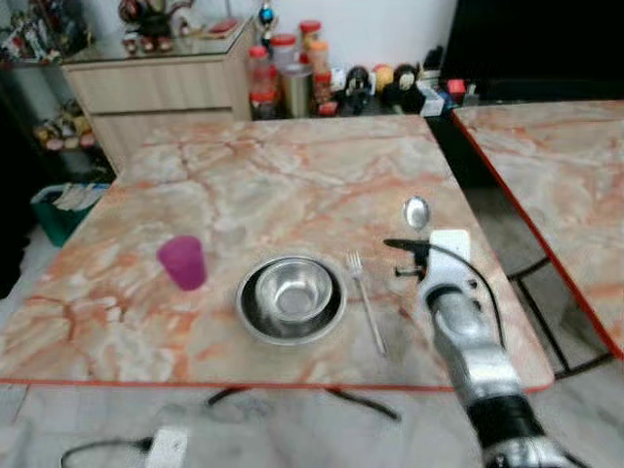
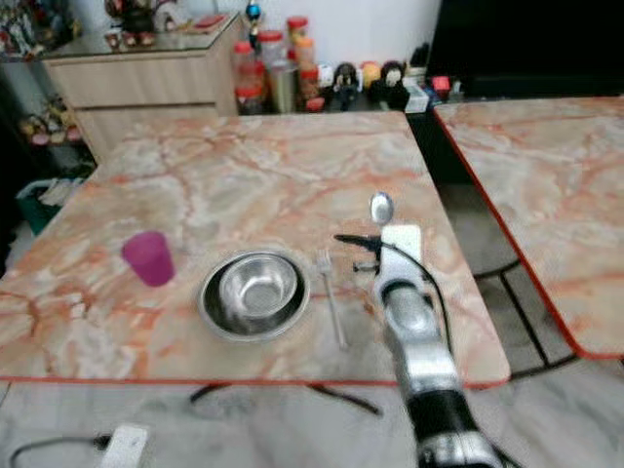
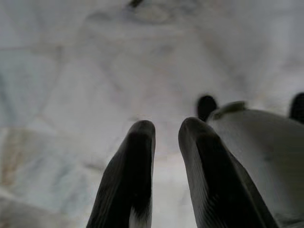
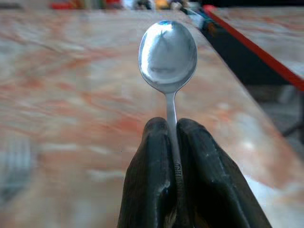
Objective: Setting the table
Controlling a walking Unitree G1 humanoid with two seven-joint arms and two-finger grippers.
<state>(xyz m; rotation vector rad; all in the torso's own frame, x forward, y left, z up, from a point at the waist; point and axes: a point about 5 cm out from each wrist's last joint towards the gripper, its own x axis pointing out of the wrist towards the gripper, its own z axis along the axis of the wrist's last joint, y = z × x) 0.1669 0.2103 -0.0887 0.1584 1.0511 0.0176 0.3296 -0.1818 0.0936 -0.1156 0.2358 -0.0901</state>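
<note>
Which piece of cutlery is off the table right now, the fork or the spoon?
The shiny metal spoon: the right gripper holds its handle between its fingers, bowl raised. The silver fork lies flat on the marble table beside the steel bowl.

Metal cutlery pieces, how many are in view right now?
2. A silver metal fork lies on the marble table just right of the steel bowl; a silver metal spoon is pinched in the right gripper.
</note>
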